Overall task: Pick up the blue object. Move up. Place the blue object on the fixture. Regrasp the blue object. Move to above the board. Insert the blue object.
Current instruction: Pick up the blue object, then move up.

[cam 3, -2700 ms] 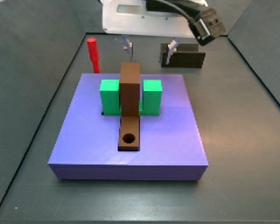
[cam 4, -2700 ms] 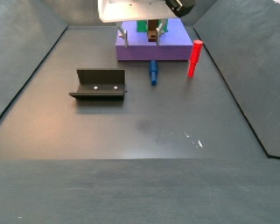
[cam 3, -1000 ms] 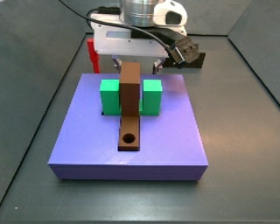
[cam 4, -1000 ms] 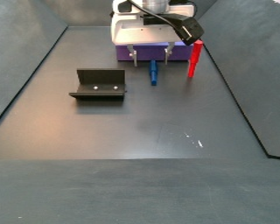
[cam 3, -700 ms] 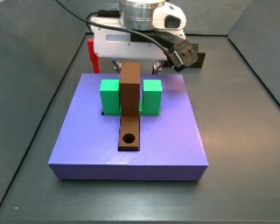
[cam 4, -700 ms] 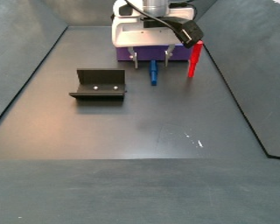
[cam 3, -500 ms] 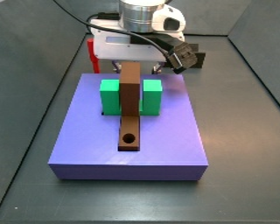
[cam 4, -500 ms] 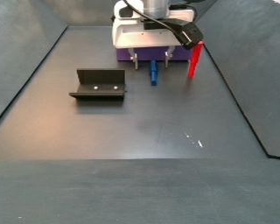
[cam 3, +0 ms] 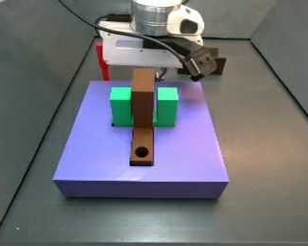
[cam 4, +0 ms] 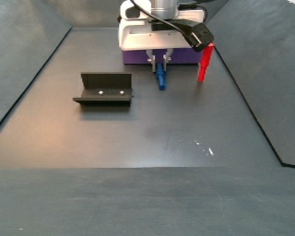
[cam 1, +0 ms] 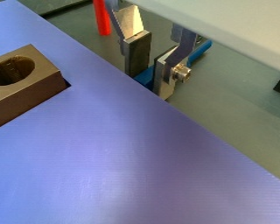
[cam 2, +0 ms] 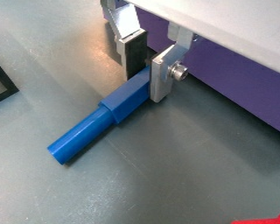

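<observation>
The blue object point(cam 2: 95, 131) lies flat on the floor beside the board point(cam 3: 157, 144); it also shows in a side view point(cam 4: 161, 80). My gripper point(cam 2: 149, 80) is low at the floor, with its fingers point(cam 2: 133, 54) closed on the peg's squared end nearest the board. It shows the same way in a wrist view point(cam 1: 152, 77) and in a side view point(cam 4: 160, 61). The fixture point(cam 4: 103, 89) stands apart on the floor, well away from the gripper.
A red upright peg point(cam 4: 206, 63) stands close beside the gripper near the board's corner. The board carries a brown bar point(cam 3: 143, 110) with a round hole point(cam 3: 142, 153) and two green blocks point(cam 3: 120, 106). Dark walls border the floor.
The gripper came down to the floor behind the board. Since half a second ago, the fingers have closed inward onto the blue object.
</observation>
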